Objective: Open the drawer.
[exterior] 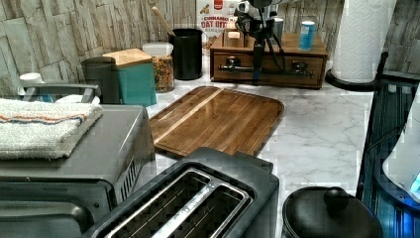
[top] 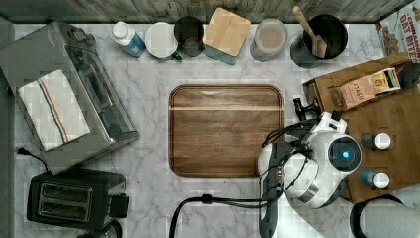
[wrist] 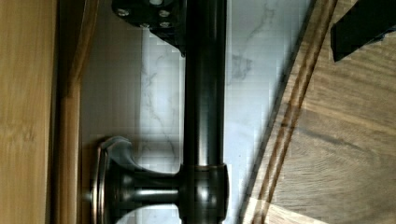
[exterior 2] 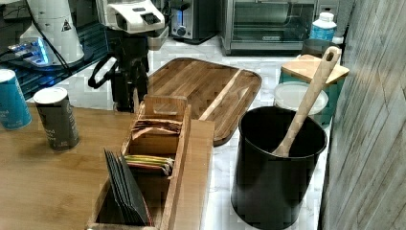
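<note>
Right against the wrist camera we see the black bar handle (wrist: 204,93) with one of its brackets (wrist: 154,191) bolted into the drawer (wrist: 70,140) front; marble worktop (wrist: 252,56) and a corner of the cutting board (wrist: 336,149) lie behind it. One dark fingertip (wrist: 154,16) sits on one side of the bar, another dark piece (wrist: 362,25) well off over the board, so we read the pincer as spread open around the handle, not clamped.

In the left view the drawer (exterior: 270,67) sits in the front of the bamboo box unit (exterior: 267,49) at the back of the worktop (exterior: 322,129), and the pincer (exterior: 257,69) hangs down right in front of the handle (exterior: 267,72), nearer the left view's left bracket. The drawer front looks flush with the box (closed, as far as we can tell).

In the top view the box unit (top: 391,124) lies at the top view's right, the arm (top: 317,163) beside its edge, the cutting board (top: 225,131) in the middle, the toaster oven (top: 74,94) and toaster (top: 74,198) at the top view's left.

In the right view the pincer (exterior 2: 127,91) reaches down past the box's edge, just beside a tea-bag holder (exterior 2: 153,158); a black utensil pot (exterior 2: 277,163) holds a wooden spoon (exterior 2: 309,96).
</note>
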### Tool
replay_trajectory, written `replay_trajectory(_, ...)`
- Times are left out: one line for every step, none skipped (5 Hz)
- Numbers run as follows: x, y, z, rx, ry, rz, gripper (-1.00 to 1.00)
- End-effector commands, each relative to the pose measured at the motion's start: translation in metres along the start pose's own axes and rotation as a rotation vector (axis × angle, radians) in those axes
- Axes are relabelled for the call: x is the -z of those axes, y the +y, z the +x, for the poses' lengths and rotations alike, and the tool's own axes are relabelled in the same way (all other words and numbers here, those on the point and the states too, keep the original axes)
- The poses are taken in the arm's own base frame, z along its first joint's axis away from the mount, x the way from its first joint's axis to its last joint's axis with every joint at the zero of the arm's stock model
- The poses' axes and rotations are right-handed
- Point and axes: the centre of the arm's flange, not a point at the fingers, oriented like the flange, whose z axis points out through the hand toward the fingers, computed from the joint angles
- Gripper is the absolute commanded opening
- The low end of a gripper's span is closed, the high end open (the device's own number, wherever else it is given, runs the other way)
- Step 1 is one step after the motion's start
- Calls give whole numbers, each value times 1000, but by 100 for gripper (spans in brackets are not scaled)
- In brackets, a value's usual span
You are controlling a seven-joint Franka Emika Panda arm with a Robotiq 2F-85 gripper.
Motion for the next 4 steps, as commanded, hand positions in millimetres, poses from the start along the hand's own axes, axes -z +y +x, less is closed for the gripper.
replay_trajectory(-18,-141,-15,47,-22,172,100)
replay_trajectory(-21,-181,-13,49,-32,206,100)
replay_trajectory(-17,-216,-10,19,-43,204,100)
replay_trajectory(-18,-252,-8,-2,-40,207,100)
